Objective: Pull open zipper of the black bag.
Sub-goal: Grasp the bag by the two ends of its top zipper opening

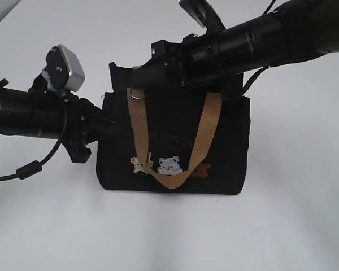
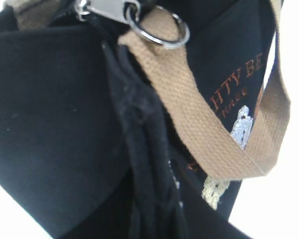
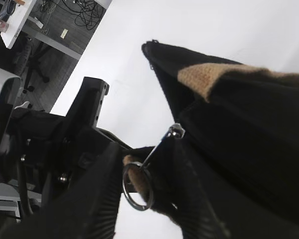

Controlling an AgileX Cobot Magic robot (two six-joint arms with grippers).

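Left arm comes in low from the left edge of the exterior view, wrist camera box on top. Left gripper (image 1: 104, 129) is pressed into the left end of the black bag (image 1: 226, 141) — fingers nearly together, clamped on the bag's end fabric. In the left wrist view a bunched fold of black cloth (image 2: 139, 149) runs down the middle, right where the grip sits; the fingertips themselves are not visible there.

Bag stands upright on the white table (image 1: 169, 231), about centre frame. Front tan strap (image 1: 206, 135) hangs in a loop over the face, across the brown lettering (image 1: 170, 141) and the bear patches (image 1: 169, 165).

Zipper (image 1: 137, 92) — pull sits at the top edge near the bag's left end, silver ring hanging just over the strap's left leg. Left wrist view shows the metal pull and ring (image 2: 162, 27) lying against the webbing.

Right arm reaches in from upper right, across the bag top. Right gripper (image 1: 138, 76) is right at the pull. Right wrist view: two dark fingers (image 3: 97, 189) either side of the ring (image 3: 137, 186), ring in the gap between them. Cannot tell whether they are pinching it or just bracketing it.
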